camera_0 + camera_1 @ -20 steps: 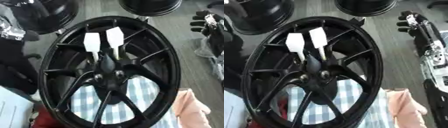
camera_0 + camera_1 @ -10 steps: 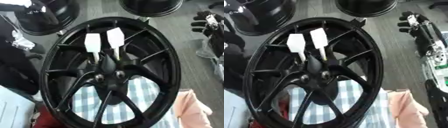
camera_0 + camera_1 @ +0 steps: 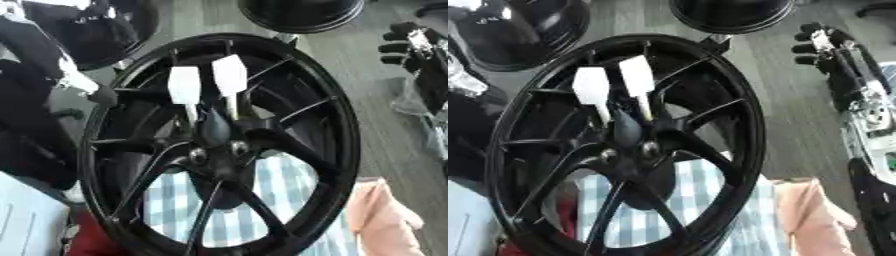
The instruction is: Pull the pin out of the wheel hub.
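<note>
A big black wheel hub [image 3: 219, 145] stands tilted, its spokes meeting in the middle. Two pins with flat white tops [image 3: 206, 82] stick out near its center, side by side.

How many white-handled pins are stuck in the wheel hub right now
2. Left pin and right pin stand side by side above the hub, shafts running down into it. Others may be hidden behind spokes.

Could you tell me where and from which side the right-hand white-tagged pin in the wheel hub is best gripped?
Probably by its flat white tab, pinching the two broad faces from above the wheel. The tab stands clear of the spokes, while the thin shaft below runs into the hub beside the second pin.
</note>
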`<control>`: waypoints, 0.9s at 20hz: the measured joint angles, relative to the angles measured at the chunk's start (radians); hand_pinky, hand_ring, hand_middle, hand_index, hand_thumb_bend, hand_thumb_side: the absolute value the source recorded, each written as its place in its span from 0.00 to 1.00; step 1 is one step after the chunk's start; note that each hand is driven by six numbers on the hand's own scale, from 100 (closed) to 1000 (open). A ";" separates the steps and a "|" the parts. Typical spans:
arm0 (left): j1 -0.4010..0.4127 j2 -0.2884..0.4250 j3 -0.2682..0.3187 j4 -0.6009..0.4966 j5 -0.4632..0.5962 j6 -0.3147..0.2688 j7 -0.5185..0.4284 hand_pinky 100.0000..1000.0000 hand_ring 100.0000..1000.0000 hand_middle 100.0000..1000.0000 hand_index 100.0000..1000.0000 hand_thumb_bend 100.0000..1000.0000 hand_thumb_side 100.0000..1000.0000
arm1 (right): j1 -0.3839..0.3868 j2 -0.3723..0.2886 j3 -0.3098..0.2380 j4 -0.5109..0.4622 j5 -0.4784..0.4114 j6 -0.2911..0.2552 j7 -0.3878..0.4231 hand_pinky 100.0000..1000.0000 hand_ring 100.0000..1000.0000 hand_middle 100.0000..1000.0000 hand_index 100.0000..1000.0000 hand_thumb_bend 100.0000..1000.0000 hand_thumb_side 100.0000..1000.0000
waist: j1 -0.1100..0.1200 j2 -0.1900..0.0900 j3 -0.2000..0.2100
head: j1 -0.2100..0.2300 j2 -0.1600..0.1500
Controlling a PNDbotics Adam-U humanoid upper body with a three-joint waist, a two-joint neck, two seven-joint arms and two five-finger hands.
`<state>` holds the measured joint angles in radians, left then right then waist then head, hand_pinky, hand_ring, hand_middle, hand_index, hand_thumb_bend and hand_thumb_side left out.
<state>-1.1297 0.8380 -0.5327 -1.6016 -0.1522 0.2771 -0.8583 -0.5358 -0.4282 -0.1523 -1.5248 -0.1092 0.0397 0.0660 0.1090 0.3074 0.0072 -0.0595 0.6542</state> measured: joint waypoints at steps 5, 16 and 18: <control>-0.015 -0.027 -0.026 0.003 -0.032 0.027 -0.015 0.89 0.85 0.78 0.82 0.64 0.23 | 0.000 -0.002 0.002 0.004 0.001 0.000 0.001 0.73 0.72 0.68 0.76 0.00 0.68 | 0.002 -0.005 0.000 | 0.009 0.004; -0.025 -0.074 -0.078 0.043 -0.133 0.037 -0.030 0.88 0.81 0.74 0.79 0.61 0.24 | 0.000 -0.002 0.005 0.004 0.001 0.001 0.002 0.73 0.72 0.68 0.76 0.00 0.68 | 0.005 -0.006 -0.004 | 0.023 0.005; -0.025 -0.079 -0.086 0.054 -0.143 0.039 -0.030 0.88 0.81 0.73 0.79 0.61 0.24 | 0.000 -0.002 0.006 0.004 0.003 0.001 0.003 0.73 0.72 0.68 0.76 0.00 0.68 | 0.006 -0.007 -0.006 | 0.025 0.010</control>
<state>-1.1544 0.7589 -0.6185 -1.5472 -0.2953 0.3159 -0.8886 -0.5358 -0.4299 -0.1466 -1.5207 -0.1063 0.0407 0.0686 0.1148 0.3007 0.0012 -0.0345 0.6637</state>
